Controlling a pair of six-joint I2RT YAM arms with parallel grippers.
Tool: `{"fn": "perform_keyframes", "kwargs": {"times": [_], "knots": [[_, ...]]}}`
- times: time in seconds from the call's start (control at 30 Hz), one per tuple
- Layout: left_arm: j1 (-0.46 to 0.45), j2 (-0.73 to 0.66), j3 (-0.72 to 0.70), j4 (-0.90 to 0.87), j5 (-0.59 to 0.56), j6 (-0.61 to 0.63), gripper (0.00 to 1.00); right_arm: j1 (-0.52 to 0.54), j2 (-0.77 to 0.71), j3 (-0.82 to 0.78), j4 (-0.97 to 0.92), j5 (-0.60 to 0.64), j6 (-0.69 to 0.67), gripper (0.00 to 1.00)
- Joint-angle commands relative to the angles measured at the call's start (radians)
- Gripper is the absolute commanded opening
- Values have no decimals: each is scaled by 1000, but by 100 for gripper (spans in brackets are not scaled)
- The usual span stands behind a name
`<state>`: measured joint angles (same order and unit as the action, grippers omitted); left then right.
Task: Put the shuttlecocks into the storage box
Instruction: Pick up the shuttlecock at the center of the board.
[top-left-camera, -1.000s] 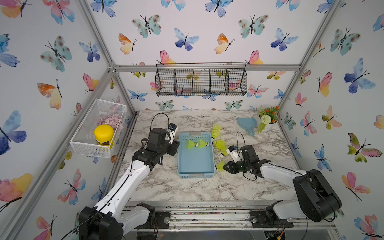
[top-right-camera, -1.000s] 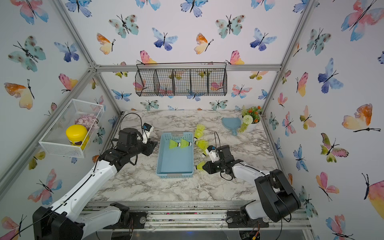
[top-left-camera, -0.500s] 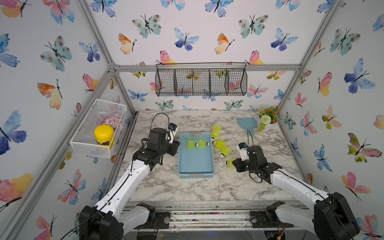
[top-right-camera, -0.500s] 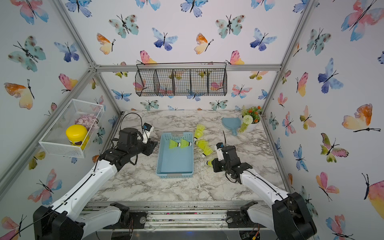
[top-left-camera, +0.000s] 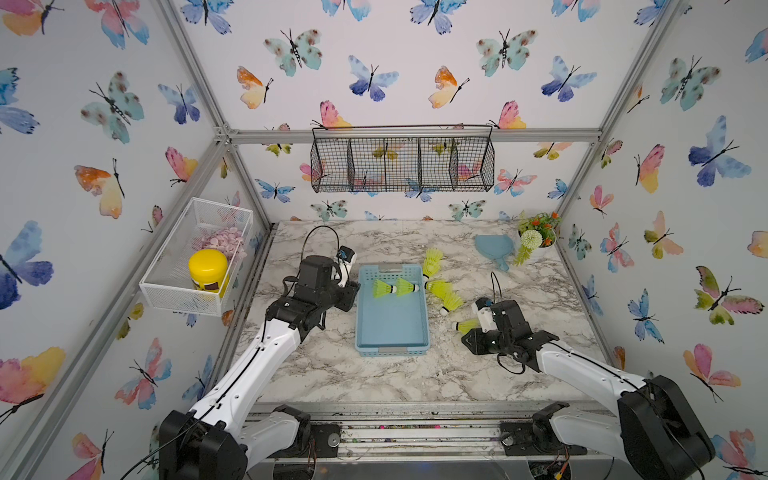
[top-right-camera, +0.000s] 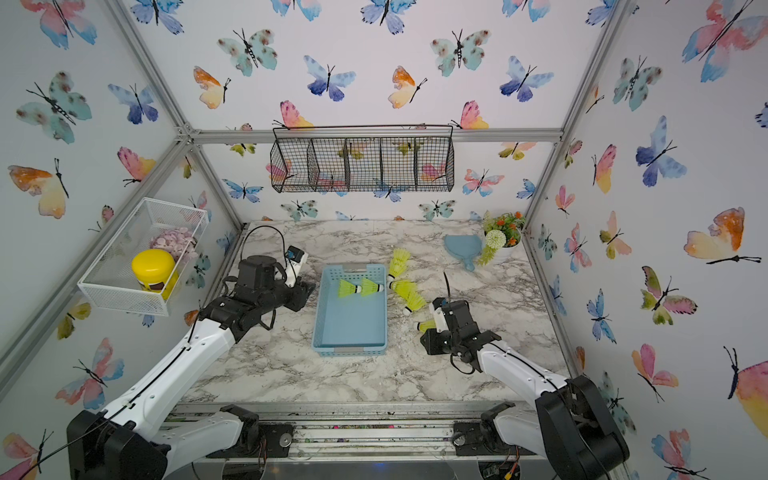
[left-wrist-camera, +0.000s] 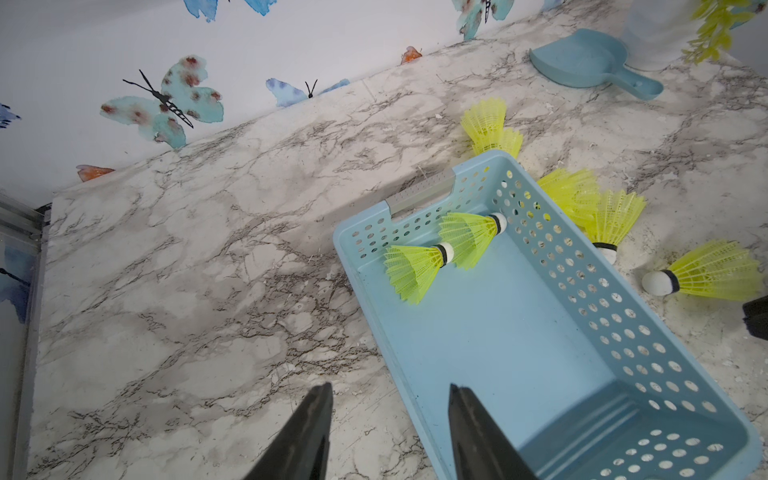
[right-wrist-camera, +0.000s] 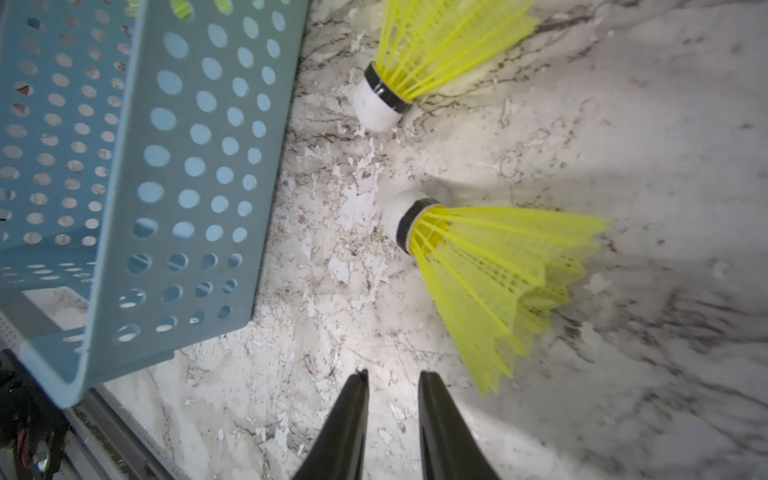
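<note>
The storage box is a light blue perforated basket in mid-table, and two shuttlecocks lie at its far end. Several more shuttlecocks lie on the marble to its right. The nearest shuttlecock is just ahead of my right gripper. That gripper hangs low over the table, open by a narrow gap, with nothing between its fingers. My left gripper is open and empty. It hovers beside the box's left rim.
A blue dustpan and a potted artificial plant stand at the back right. A white wire basket with a yellow-lidded jar hangs on the left wall. A black wire basket hangs on the back wall.
My right gripper has drawn to the right, away from the box, and its jaws have parted a little. The nearest shuttlecock now lies further right. The left arm has not moved.
</note>
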<state>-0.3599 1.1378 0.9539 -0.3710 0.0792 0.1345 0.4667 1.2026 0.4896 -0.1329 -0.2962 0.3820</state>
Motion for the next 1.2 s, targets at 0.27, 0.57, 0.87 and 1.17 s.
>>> {"fn": "perform_keyframes", "kwargs": {"times": [0.27, 0.57, 0.87, 1.17], "knots": [[3, 16, 32, -13, 1, 10, 51, 6, -197, 61, -13, 224, -56, 52], [3, 18, 33, -15, 5, 10, 51, -7, 117, 243, -67, 326, -168, 55], [3, 18, 36, -18, 2, 13, 51, -34, 366, 410, -142, 403, -236, 43], [3, 17, 36, -19, -6, 18, 51, -35, 446, 465, -301, 336, -251, 41]]}}
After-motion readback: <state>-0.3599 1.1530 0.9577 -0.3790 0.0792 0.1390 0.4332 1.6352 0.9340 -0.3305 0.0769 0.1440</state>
